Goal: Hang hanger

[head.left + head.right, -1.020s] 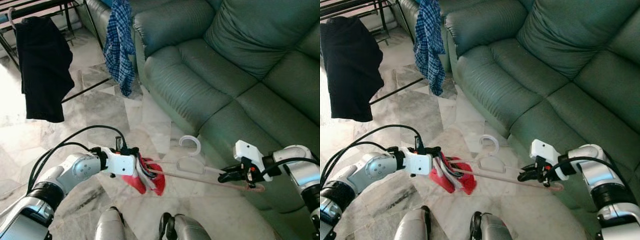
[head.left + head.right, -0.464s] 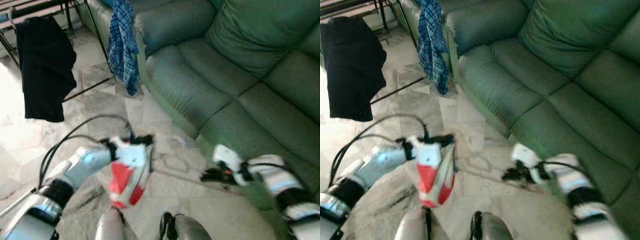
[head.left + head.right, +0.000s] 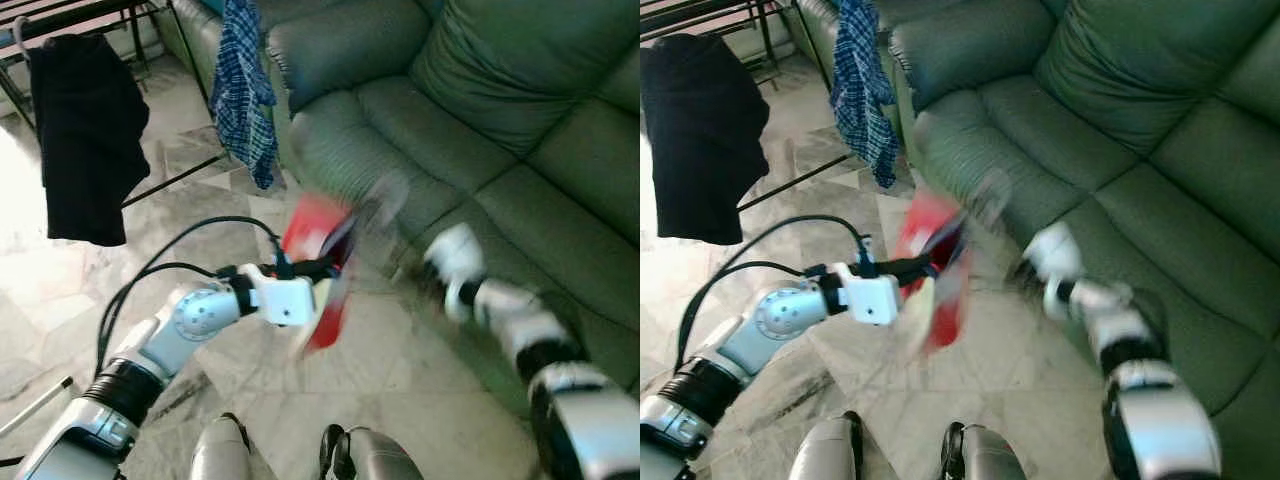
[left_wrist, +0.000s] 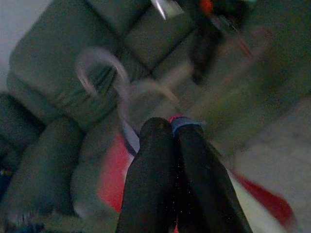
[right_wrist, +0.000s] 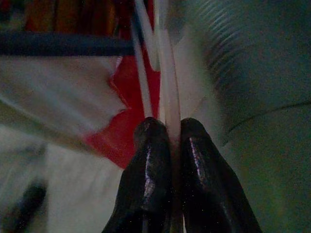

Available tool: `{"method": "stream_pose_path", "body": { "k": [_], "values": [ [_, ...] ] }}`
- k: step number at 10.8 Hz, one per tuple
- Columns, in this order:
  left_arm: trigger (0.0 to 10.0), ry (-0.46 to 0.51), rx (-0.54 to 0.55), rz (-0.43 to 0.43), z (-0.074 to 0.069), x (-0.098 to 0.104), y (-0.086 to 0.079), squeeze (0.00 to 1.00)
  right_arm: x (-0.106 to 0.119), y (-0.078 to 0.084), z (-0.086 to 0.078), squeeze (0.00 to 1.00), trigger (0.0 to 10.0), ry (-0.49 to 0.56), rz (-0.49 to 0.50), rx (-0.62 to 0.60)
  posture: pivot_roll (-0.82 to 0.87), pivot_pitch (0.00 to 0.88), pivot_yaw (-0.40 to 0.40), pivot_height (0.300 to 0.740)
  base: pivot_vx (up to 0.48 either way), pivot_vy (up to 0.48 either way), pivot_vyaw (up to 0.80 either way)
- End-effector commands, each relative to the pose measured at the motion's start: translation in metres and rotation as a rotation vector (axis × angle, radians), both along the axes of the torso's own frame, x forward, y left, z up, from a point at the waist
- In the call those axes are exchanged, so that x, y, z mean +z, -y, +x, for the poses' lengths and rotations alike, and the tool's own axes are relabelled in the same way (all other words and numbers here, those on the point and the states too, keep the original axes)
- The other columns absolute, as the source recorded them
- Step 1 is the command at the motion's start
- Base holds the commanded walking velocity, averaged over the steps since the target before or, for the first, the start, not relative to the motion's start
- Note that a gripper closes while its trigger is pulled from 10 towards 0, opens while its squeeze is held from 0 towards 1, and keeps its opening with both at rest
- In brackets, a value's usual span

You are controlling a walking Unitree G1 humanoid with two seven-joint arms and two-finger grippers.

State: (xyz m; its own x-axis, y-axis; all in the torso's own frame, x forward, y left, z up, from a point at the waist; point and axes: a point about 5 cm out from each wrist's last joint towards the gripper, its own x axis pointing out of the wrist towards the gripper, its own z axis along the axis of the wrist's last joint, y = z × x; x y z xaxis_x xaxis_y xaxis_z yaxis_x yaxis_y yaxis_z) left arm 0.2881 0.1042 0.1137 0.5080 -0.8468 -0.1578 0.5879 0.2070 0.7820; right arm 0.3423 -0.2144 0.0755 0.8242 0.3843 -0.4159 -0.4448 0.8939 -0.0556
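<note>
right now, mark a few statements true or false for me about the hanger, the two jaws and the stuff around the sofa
1. The left gripper has its jaws shut on the red garment. True.
2. The right gripper has its jaws wide open and holds nothing. False: they are pinched on a pale bar of the hanger.
3. The sofa is brown leather. False: it is green.
4. A blue checked shirt hangs beside the sofa's arm. True.
5. The black garment lies flat on the floor. False: it hangs from the drying rack.
</note>
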Motion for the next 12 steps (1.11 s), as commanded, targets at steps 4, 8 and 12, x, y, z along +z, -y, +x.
{"method": "stream_pose_path", "body": {
  "k": [4,8,12],
  "values": [
    [10.0,-0.026,0.275,0.054,0.011,-0.026,-0.039,0.0,-0.002,-0.043,-0.015,0.0,10.0,-0.052,0.192,0.335,0.06,0.145,-0.102,0.74,0.0,0.0,0.0],
    [10.0,0.037,0.387,0.019,0.017,-0.024,-0.048,0.0,-0.029,0.055,-0.028,0.0,10.0,-0.122,0.128,-0.547,0.05,0.134,-0.102,0.74,0.0,0.0,0.0],
    [10.0,0.021,0.343,-0.009,0.015,-0.025,-0.034,0.0,0.046,0.023,0.022,0.0,10.0,0.295,0.248,-0.518,0.05,0.128,-0.106,0.74,0.0,0.0,0.0]
  ]
}}
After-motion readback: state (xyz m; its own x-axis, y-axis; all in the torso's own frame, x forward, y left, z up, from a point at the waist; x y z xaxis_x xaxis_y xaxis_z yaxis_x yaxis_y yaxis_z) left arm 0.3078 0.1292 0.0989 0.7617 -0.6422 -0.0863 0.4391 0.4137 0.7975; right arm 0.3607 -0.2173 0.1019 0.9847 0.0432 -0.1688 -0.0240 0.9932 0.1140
